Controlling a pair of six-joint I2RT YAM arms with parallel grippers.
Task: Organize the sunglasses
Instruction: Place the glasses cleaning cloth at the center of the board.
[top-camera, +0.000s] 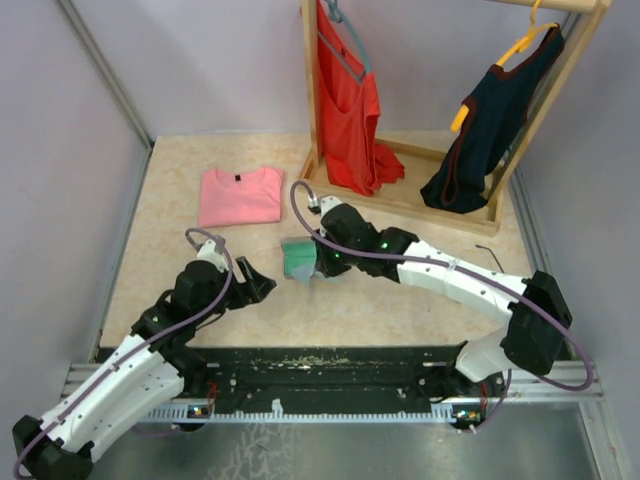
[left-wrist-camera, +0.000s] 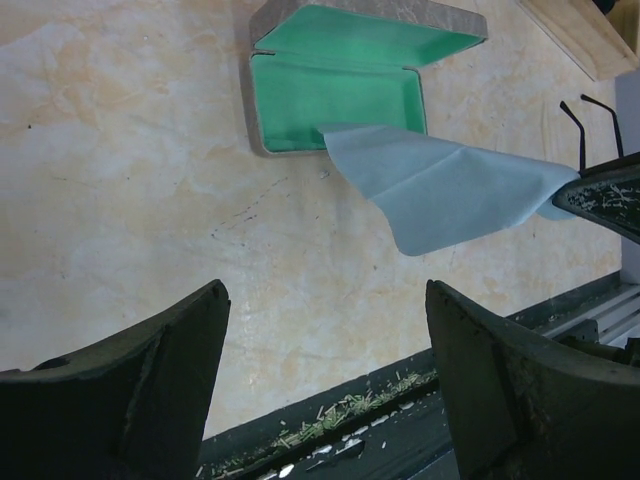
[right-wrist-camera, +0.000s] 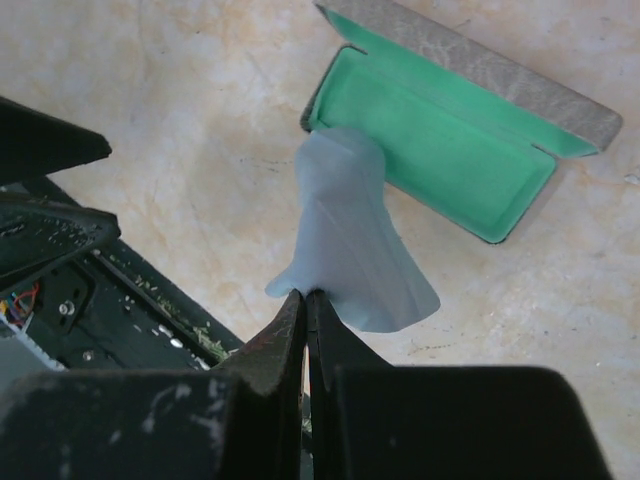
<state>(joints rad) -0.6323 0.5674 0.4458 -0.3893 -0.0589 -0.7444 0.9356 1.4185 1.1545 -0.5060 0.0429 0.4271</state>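
Pinched the blue cloth (right-wrist-camera: 345, 240) in the right gripper (right-wrist-camera: 305, 300) by the open case (right-wrist-camera: 440, 150), left gripper (left-wrist-camera: 325, 300) agape and empty, sunglasses (top-camera: 487, 251) apart on the table (top-camera: 400, 310): light, fragile, likely best taken at the bridge.

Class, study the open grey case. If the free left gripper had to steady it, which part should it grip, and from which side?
Probably the case base's near long wall, at its cloth-free end, from above: one left gripper finger inside, one outside. The case lies open, exposing that thin upright rim; the cloth, pinched in the right gripper, drapes over the other corner.
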